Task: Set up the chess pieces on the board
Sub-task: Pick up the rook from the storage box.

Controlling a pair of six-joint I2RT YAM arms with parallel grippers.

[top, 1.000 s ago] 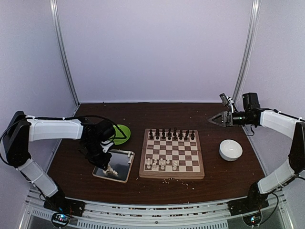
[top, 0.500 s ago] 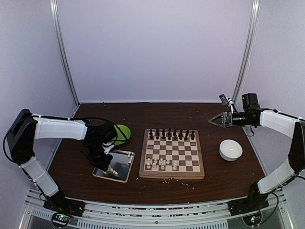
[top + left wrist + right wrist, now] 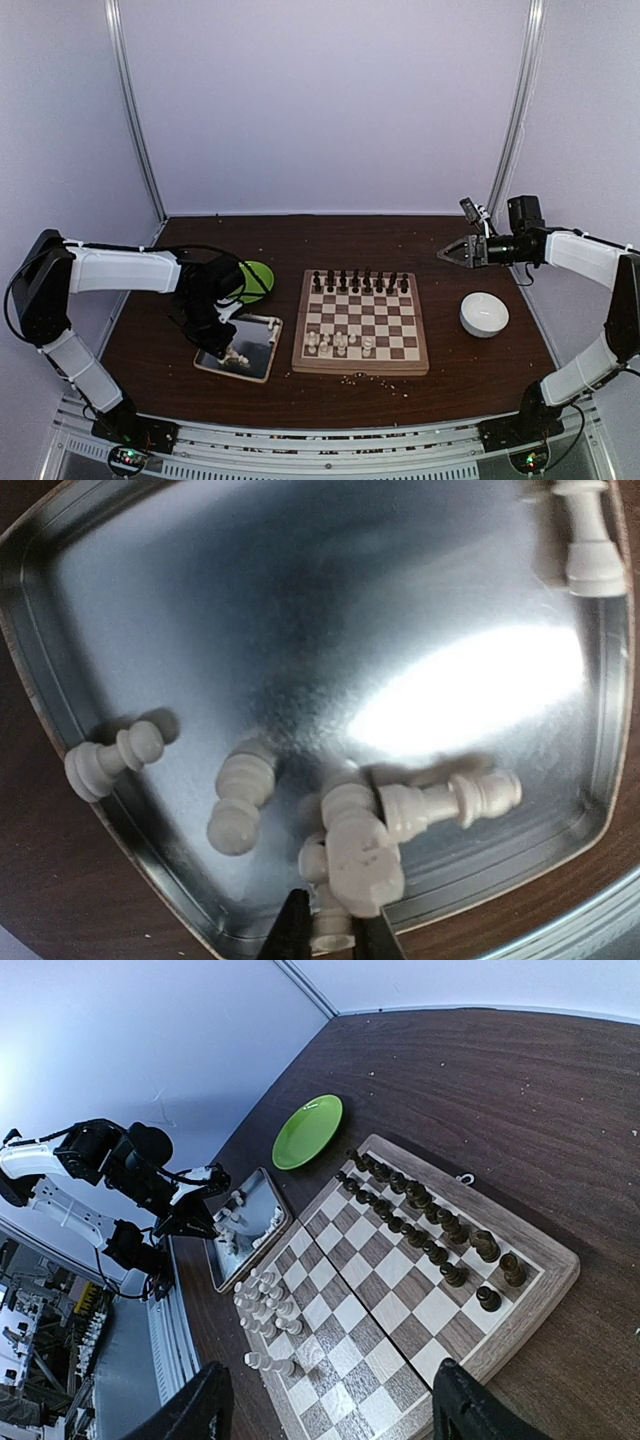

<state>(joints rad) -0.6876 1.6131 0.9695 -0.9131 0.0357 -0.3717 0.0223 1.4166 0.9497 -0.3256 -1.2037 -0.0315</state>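
Note:
The board lies mid-table, a row of dark chess pieces along its far side and several white pieces clustered near its front left. It also shows in the right wrist view. My left gripper is low over the silver tray, its tips closed on the base of a white piece in a heap at the tray's corner. Other white pieces lie loose on their sides. My right gripper hangs wide open and empty, high at the far right.
A green plate sits behind the tray. A white bowl stands right of the board. Pale crumbs lie along the board's front edge and on the far table.
My left arm has shifted slightly and settled over the tray's near corner. My right arm has not moved.

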